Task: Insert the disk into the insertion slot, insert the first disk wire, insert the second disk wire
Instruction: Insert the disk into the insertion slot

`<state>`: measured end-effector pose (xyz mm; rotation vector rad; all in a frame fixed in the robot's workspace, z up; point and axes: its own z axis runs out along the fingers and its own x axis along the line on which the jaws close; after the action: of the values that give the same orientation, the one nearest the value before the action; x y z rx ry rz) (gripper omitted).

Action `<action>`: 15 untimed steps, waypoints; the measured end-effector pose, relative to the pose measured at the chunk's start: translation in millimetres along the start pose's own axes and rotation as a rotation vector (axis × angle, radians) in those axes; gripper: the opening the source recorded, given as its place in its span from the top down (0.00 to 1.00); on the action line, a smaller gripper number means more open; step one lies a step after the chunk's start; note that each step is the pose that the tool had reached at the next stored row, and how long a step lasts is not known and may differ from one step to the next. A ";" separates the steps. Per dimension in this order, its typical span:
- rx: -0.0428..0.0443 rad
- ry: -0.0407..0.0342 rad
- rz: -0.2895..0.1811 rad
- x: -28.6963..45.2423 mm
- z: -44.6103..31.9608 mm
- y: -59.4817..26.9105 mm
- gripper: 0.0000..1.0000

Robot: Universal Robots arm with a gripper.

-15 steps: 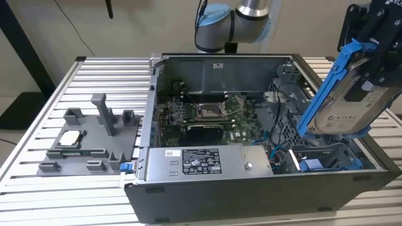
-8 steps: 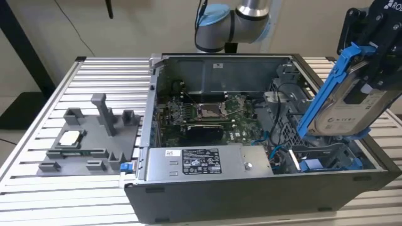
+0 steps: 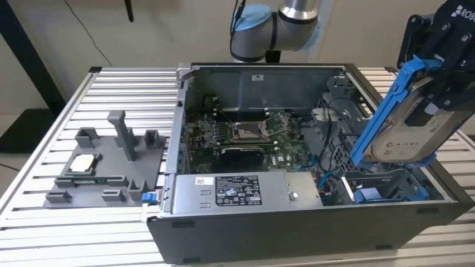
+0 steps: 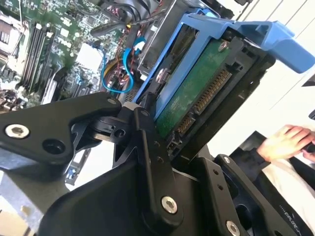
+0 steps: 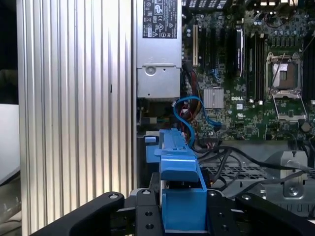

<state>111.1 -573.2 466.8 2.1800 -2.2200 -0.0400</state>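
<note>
Currently I see my claw (image 3: 444, 92) clamped on the disk (image 3: 404, 130), holding it steeply tilted in its blue carrier, lower end just above the insertion slot (image 3: 382, 183) at the exterior view's right end of the open computer case (image 3: 297, 233).

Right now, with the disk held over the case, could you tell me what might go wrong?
The disk hangs tilted in the hand above the insertion slot; lowered like that, its blue carrier could catch the slot's edge. Loose blue cables lie beside the slot and might get pinched. A person's sleeve near the arm could be struck.
</note>
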 end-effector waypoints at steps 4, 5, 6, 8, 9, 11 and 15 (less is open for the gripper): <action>0.0000 -0.0001 0.000 0.0 4.3 -1.3 0.68; 0.0000 -0.0001 0.000 -0.1 5.5 -1.7 0.68; 0.0000 0.0000 0.000 -0.1 6.8 -1.9 0.68; 0.0000 0.0001 0.000 -0.1 8.9 -2.1 0.68; 0.0000 0.0000 0.000 -0.1 9.9 -2.2 0.68; 0.0000 -0.0001 0.000 -0.1 11.7 -2.4 0.68; 0.0001 0.0000 0.000 -0.1 15.3 -3.4 0.68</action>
<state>113.9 -573.2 451.4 2.1802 -2.2199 -0.0399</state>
